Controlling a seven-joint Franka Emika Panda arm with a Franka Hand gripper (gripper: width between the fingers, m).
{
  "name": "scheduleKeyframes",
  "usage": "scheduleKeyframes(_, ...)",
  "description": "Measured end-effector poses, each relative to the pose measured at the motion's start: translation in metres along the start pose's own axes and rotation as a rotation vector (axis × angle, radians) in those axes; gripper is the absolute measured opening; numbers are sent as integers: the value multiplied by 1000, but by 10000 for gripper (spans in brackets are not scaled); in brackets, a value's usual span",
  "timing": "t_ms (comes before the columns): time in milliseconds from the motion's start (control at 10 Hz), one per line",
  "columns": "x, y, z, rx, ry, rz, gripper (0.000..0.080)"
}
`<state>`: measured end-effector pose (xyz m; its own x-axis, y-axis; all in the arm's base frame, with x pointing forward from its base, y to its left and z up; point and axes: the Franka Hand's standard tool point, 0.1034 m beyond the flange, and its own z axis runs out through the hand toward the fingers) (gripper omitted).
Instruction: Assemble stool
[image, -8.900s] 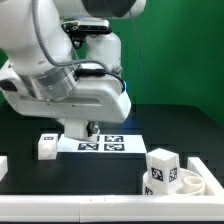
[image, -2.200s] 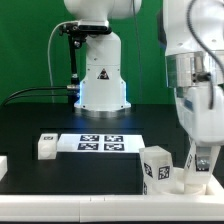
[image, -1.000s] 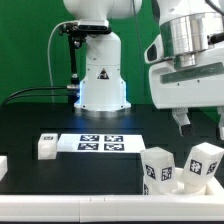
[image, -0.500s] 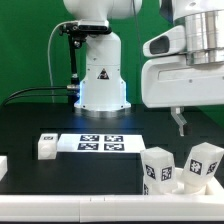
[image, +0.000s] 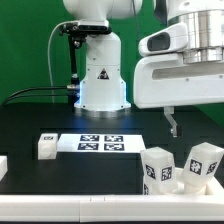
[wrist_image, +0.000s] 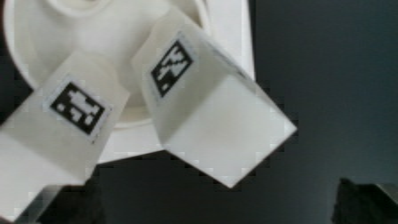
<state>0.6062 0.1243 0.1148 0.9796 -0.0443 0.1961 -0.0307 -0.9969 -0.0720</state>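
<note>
the claw (wrist_image: 210, 203) hangs in the air with nothing in it and its jaws spread wide. in the wrist view the two dark fingertips (wrist_image: 370, 196) sit far apart, with only the legs and the black table (wrist_image: 329, 60) between them. in the exterior view just one finger (image: 172, 123) shows clearly, pointing down from the big white hand, well above the table.

the seat (image: 188, 183) lies on the table below the claw, a little toward the exterior view's right, near the white rail (image: 70, 205). two legs stand in it, both tilted, leaning apart, with their tags showing. the first leg (image: 158, 168) is below the visible finger, slightly to the exterior view's left of it. the second leg (image: 204, 163) is below the claw on the exterior view's right. the claw touches neither of them. in the wrist view both legs rise from the seat toward the camera, side by side and close together. i cannot tell how deep they sit in their sockets.

a loose leg (image: 45, 146) rests on the table well away from the claw, toward the exterior view's left, just beside the end of the marker board (image: 100, 143). that board lies flat, lower than the claw and to the exterior view's left of it, in front of the robot base (image: 100, 80).
</note>
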Motion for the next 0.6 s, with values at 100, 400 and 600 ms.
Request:
scheduleKeyframes(100,-2,-11,6,-31,-15,-186,649)
scheduleKeyframes(400,3,-15,10,-51,-61,-446,649)
scheduleKeyframes(600,1,-11,12,-59,-68,-520,649)
